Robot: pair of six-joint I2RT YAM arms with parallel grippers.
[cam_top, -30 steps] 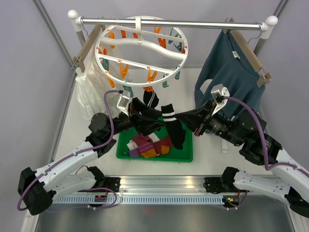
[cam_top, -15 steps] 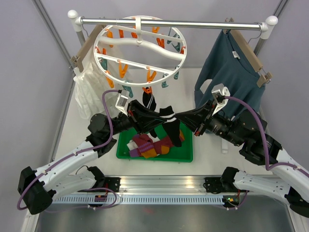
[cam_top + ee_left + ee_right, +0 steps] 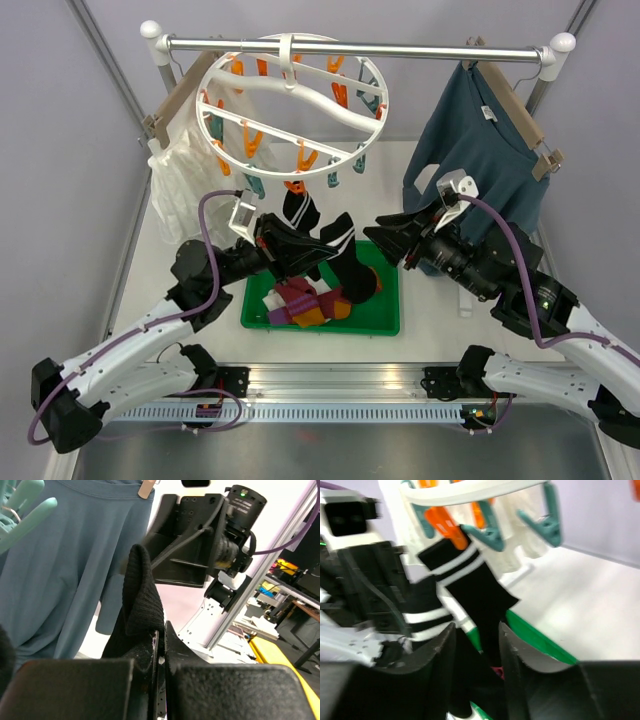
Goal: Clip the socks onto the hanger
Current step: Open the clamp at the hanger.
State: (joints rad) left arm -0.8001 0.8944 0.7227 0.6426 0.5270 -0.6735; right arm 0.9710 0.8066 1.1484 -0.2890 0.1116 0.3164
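**Sock held up toward the hanger**

The black striped sock hangs over the green tray by the counter's near edge. The tightly closed left hand pinches it, apparently to bring its cuff up to the white hanger above the far edge. The right hand draws back from it, spread open and empty, probably to work a clip.
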